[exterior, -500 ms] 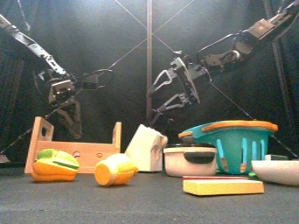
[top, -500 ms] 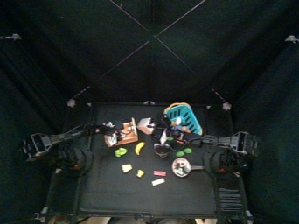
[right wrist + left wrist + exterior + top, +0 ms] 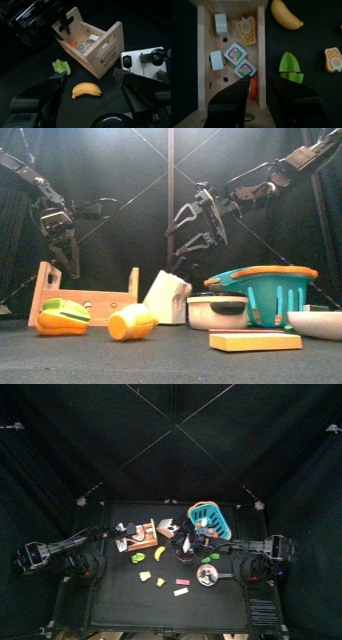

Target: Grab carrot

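In the left wrist view the carrot (image 3: 252, 88) is an orange-red piece lying inside the wooden crate (image 3: 203, 55), showing in the gap between my jaws. My left gripper (image 3: 258, 80) is open and hangs above the crate (image 3: 87, 293), apart from it; it also shows in the front view (image 3: 59, 228) and the top view (image 3: 123, 536). My right gripper (image 3: 195, 228) is open and empty, raised over the table's middle (image 3: 189, 539). The right wrist view shows the crate (image 3: 100, 50) with the left gripper (image 3: 65, 22) over it.
The crate also holds white blocks (image 3: 220, 23) and patterned squares (image 3: 236, 52). A banana (image 3: 87, 90) and a green pepper piece (image 3: 61, 66) lie beside it. A teal basket (image 3: 274, 288), a pot (image 3: 217, 311), a bowl (image 3: 318, 320) and a yellow block (image 3: 254, 340) stand at right.
My left gripper has risen and shifted a little to the left, still above the crate. My right gripper has shifted slightly, at about the same height.
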Robot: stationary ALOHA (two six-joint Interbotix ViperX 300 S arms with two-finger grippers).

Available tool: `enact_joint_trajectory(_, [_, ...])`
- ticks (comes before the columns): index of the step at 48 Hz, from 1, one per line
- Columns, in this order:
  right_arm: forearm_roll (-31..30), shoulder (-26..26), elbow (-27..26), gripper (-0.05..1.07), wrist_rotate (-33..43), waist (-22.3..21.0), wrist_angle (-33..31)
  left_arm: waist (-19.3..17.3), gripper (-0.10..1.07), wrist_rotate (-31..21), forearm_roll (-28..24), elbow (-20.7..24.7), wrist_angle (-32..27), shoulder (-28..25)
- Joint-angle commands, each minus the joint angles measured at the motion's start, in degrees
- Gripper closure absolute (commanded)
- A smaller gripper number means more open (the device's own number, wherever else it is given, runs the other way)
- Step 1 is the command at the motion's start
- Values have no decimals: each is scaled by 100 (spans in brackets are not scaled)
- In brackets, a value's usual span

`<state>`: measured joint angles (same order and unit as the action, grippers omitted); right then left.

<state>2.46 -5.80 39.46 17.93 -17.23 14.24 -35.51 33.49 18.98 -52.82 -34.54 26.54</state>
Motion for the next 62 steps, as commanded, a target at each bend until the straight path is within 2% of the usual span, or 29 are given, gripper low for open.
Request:
enact_joint_trajectory(1, [-35,-88,-88,0,-9,-9,18,-149,22,9,-132,53,-123,-62])
enact_joint_trajectory(22, [-325,105,-123,0,-9,-26,18,-176,22,9,-396,9,-264,-905])
enact_joint_trajectory(34, [-369,202,-97,0,-9,-26,18,-211,22,0,-580,105,-299,-967])
enact_joint_trajectory(47, [-378,281,-105,0,-18,-26,18,-193,21,62,-765,360,-1230,-1011])
enact_joint_trajectory(62, [-369,404,-132,0,-18,-35,18,-193,20,70,-756,457,-1354,-1485])
